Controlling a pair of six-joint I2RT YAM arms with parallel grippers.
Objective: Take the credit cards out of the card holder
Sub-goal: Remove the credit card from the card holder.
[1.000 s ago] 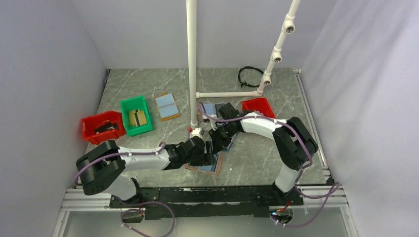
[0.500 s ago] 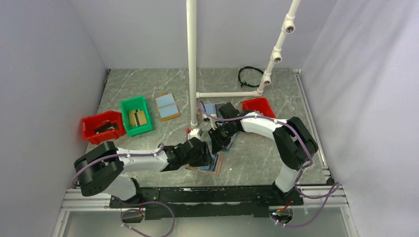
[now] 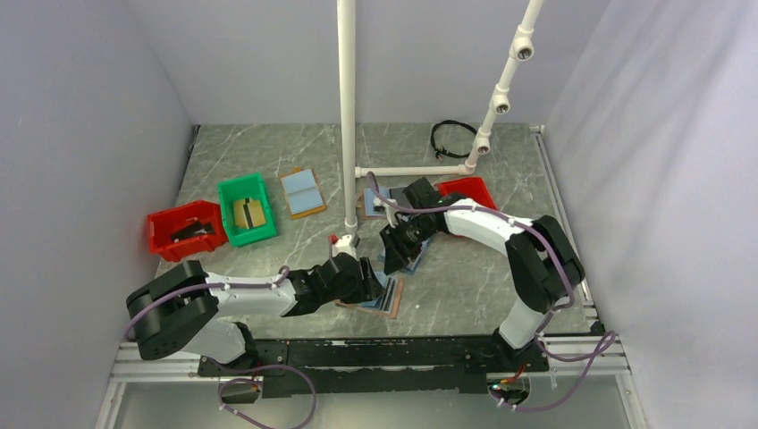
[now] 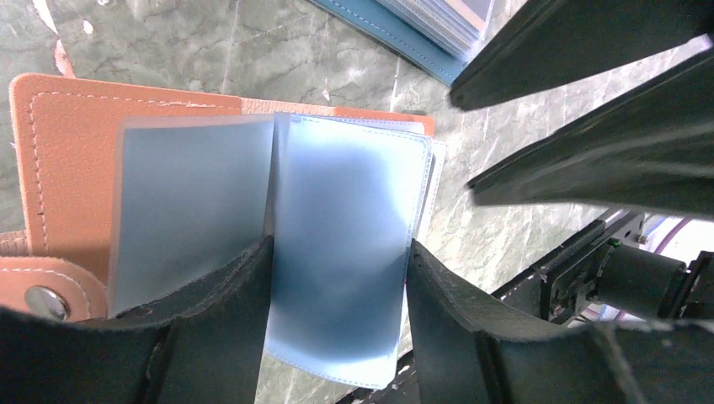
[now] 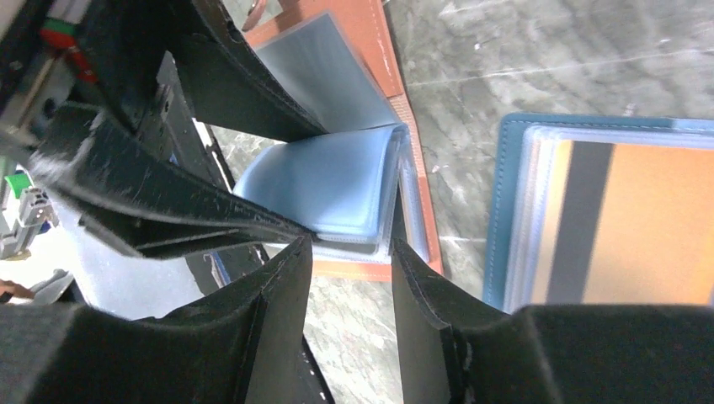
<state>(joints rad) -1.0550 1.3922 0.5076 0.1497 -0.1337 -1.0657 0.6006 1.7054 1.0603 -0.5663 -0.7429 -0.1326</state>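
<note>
**Holder [image 4: 71,143] open on table [image 3: 465,286], a gripper at each side**

Found holder lying flat near the front edge, centre, tan rim down, snap tab [image 4: 38,301] at one corner.

Noted left gripper [image 4: 341,252] set in from the left, fingers apart, one on either side of a bowed blue leaf [image 4: 345,185] and touching its side edges. Cannot tell whether merely flanking or pinching it.

Noted right gripper [image 5: 351,252] set in from the far right, tilted down over the holder's edge. Fingers apart, nothing clamped between them, tips just beside the fold of the leaf stack (contact not discernible).

Saw from above a dark strip on the holder's right half, too small to identify as a card.

Recorded navy holder [image 5: 508,210] with striped card [image 5: 623,219] just beyond the right gripper, near the holder but apart from it, bare marble between.

Logged green bin [image 3: 226,210], red bin [image 3: 161,234] and second tan holder [image 3: 302,192] well apart at far left.
</note>
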